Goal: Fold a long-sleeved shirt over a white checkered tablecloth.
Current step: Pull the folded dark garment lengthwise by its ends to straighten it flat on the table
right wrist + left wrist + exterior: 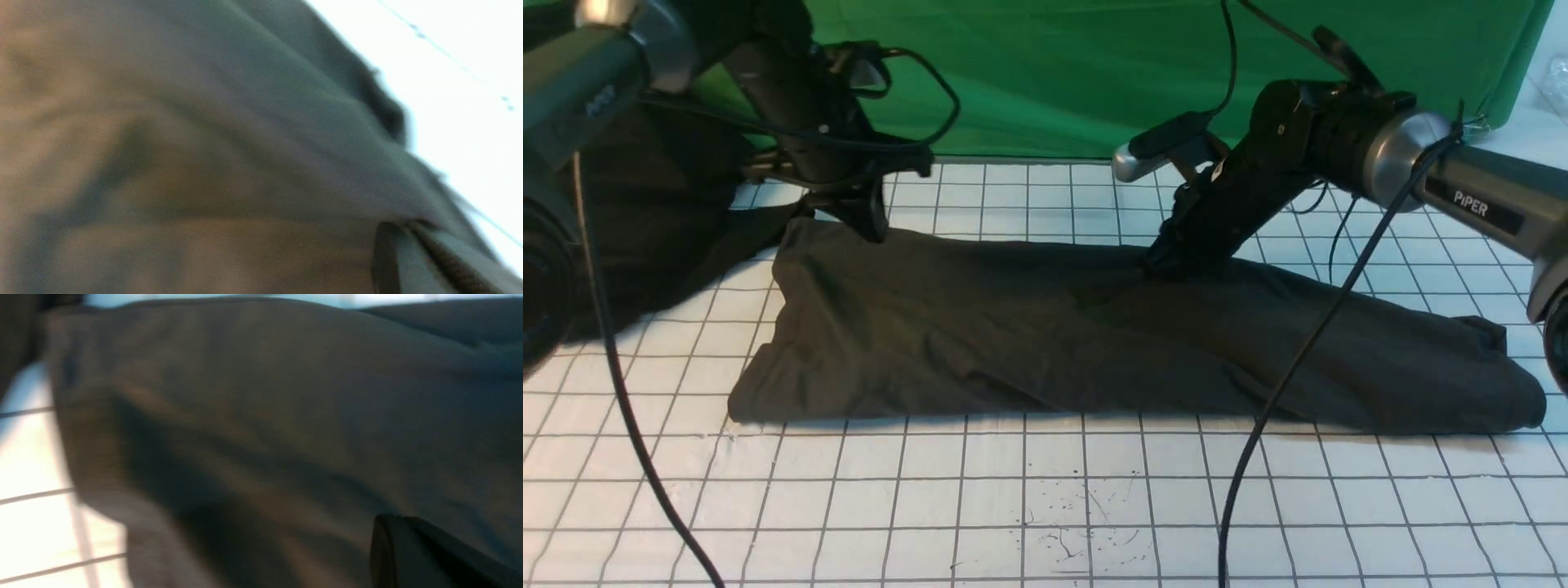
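**Both pincers closed above the far edge of the shirt band**

Take the white checkered tablecloth [1013, 490] as a clock face, with 12 at the green backdrop [1054, 73]. At 9 o'clock a blacker heap of cloth [654, 212] sits under the left arm. Just beside it, at about 10 o'clock, the left gripper [870, 220] points down onto the far left corner of the long-sleeved shirt [1013, 335]. Its jaws are closed, but no view shows whether cloth is caught between them.

The shirt lies as one long flat band through the centre, from 9 to 3 o'clock, with no print, collar or label showing. At about 1 o'clock the right gripper [1164, 263] passes above the band's far edge. It is closed too and appears to hold no fabric, though creases run out from its tip.

The step in hand looks like moving the closed grippers to new places over the shirt. The next move would need the right gripper to open. The left hold is worth checking first.

Only the front view shows the whole band, both arms and the ink specks [1078, 531] at 6 o'clock. The left wrist view, though blurred, shows one dark finger [408, 551] hovering above smooth cloth, with bare grid beside it. The right wrist view shows folds converging at its finger [408, 261], which the front view only hints at.
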Controlling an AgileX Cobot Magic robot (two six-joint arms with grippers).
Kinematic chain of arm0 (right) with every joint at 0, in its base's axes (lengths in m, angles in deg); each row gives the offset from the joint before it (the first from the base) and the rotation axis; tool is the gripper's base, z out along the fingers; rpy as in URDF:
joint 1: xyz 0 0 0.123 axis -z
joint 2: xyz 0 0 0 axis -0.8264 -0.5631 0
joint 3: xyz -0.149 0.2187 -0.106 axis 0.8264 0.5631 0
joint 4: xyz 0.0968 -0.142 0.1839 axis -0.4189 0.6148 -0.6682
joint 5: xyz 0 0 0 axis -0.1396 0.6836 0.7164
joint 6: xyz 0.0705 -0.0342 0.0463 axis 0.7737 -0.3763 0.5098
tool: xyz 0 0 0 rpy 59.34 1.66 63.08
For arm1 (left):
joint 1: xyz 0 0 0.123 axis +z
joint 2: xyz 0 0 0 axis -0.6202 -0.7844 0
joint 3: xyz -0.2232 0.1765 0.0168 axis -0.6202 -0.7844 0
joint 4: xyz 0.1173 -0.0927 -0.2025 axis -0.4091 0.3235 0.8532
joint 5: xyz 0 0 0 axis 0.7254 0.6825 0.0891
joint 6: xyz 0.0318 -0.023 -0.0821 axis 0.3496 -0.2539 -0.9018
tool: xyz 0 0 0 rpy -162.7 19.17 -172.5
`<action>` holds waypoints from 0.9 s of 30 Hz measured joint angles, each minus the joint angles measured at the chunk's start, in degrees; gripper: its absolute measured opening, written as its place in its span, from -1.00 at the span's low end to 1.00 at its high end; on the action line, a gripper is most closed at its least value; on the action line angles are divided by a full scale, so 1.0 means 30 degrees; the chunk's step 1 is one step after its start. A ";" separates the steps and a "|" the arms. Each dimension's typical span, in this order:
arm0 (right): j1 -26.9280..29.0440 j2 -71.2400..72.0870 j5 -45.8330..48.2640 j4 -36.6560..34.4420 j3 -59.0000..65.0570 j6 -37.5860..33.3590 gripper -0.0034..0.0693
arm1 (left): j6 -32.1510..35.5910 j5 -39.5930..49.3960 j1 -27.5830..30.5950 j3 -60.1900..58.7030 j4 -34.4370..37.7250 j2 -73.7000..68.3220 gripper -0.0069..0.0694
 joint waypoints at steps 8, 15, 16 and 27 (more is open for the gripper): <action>0.3133 0.2649 0.7235 0.0945 -0.2848 0.1021 -0.85 | 0.0585 -0.0066 -0.2577 -0.1995 0.0078 0.1443 -0.83; 0.6951 0.6178 0.8026 0.1066 0.1726 0.2156 -0.78 | 0.0646 0.0059 -0.3118 -0.5443 0.0108 0.2402 -0.83; 0.7378 0.6385 0.8052 0.1106 0.2533 0.2202 -0.73 | 0.0646 0.0059 -0.3118 -0.5932 0.0103 0.2463 -0.83; 0.8420 0.5324 0.4613 0.1048 0.5842 0.2244 0.25 | 0.0899 -0.1578 -0.3118 -0.8951 -0.0153 0.2575 -0.83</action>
